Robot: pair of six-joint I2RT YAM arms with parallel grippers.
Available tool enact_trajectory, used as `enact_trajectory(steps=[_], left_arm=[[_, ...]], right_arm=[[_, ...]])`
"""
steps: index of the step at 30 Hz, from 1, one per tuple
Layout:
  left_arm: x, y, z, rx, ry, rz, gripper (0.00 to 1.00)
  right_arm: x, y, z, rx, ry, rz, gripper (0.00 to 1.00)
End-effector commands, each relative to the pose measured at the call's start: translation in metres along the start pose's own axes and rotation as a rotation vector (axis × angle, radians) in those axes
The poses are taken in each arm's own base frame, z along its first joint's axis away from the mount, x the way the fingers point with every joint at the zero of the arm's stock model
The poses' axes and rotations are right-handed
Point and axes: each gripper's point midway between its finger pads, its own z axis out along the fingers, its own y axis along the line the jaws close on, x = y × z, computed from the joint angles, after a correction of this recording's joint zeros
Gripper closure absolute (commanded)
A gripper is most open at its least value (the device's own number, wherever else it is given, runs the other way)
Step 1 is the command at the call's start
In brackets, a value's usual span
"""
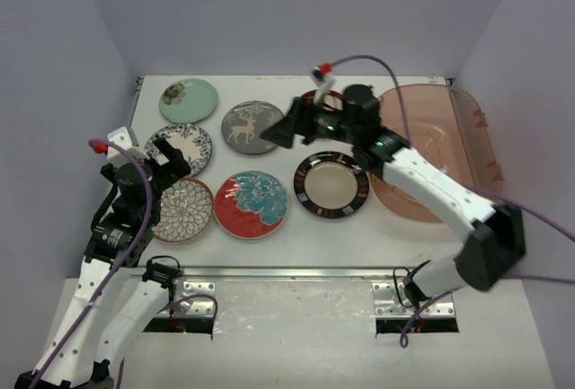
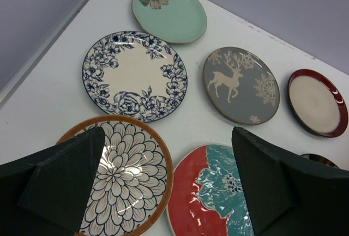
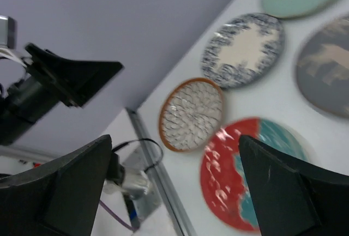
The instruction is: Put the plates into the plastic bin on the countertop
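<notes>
Hidden: in the top view the right gripper (image 1: 289, 124) covers most of the maroon plate (image 2: 316, 102), and its arm crosses the bin's (image 1: 467, 128) near left part.
Cut off: the left gripper (image 1: 171, 157) overlaps the blue-white plate (image 1: 175, 142). The black-rimmed plate (image 1: 331, 184) is only a sliver at the edge of the left wrist view.
Hard to make out: the right wrist view is blurred and the deer plate (image 1: 252, 127) is smeared there.
Surface: white countertop (image 1: 296, 241) with a metal strip along the near edge.
Room: plain pale walls on three sides.
Bin: right of the right gripper, past its wrist. It sits flat with its open side up and its long axis running near to far.
Plates: seven show, all flat and face up, left of the bin.
Left gripper: jaws wide and empty. The petal plate (image 2: 122, 176) lies below its left finger, the red-teal plate (image 2: 212, 192) below its right, and the mint plate (image 2: 169, 12) far ahead.
Right gripper: jaws spread, holding nothing. It is raised and points left at the deer plate.
</notes>
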Motion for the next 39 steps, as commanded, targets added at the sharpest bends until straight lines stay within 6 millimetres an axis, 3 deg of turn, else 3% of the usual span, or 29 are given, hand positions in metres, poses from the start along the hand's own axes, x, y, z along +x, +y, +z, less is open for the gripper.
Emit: enact_trajectory(steps=[1, 4, 7, 8, 11, 12, 14, 15, 20, 24, 31, 36, 39], left_arm=[[-0.017, 0.01, -0.002, -0.053, -0.062, -0.054, 0.0], [-0.018, 0.008, -0.003, -0.035, -0.071, -0.06, 0.0], [-0.016, 0.007, 0.0, -0.03, -0.061, -0.047, 0.0], [-0.016, 0.006, 0.001, -0.03, -0.058, -0.044, 0.0], [-0.013, 0.005, 0.005, -0.035, -0.039, -0.034, 0.0], [-0.012, 0.005, 0.005, -0.034, -0.034, -0.032, 0.0], [-0.012, 0.004, 0.004, -0.028, -0.037, -0.034, 0.0], [-0.012, 0.004, 0.004, -0.025, -0.037, -0.034, 0.0], [-0.012, 0.003, 0.003, -0.017, -0.04, -0.034, 0.0], [-0.012, 0.002, 0.004, -0.015, -0.035, -0.032, 0.0], [-0.011, 0.001, 0.003, -0.007, -0.034, -0.033, 0.0], [-0.012, 0.0, 0.002, 0.004, -0.035, -0.032, 0.0], [-0.013, 0.0, 0.0, 0.008, -0.04, -0.035, 0.0]], right_arm=[[0.009, -0.019, 0.093, 0.011, -0.002, 0.071, 0.01], [0.041, -0.063, 0.161, 0.1, 0.043, 0.178, 0.01], [0.068, -0.093, 0.205, 0.2, 0.066, 0.207, 0.01], [0.065, -0.094, 0.22, 0.213, 0.046, 0.201, 0.01], [0.096, -0.133, 0.253, 0.307, 0.067, 0.274, 0.01], [0.087, -0.131, 0.261, 0.296, 0.045, 0.286, 0.01], [0.114, -0.148, 0.278, 0.304, 0.07, 0.301, 0.03], [0.132, -0.157, 0.283, 0.321, 0.088, 0.304, 0.04], [0.161, -0.166, 0.289, 0.337, 0.106, 0.314, 0.14], [0.169, -0.171, 0.296, 0.351, 0.092, 0.328, 0.19], [0.202, -0.194, 0.3, 0.433, 0.091, 0.409, 0.3], [0.222, -0.205, 0.302, 0.452, 0.106, 0.482, 0.4], [0.224, -0.207, 0.302, 0.463, 0.104, 0.494, 0.5]])
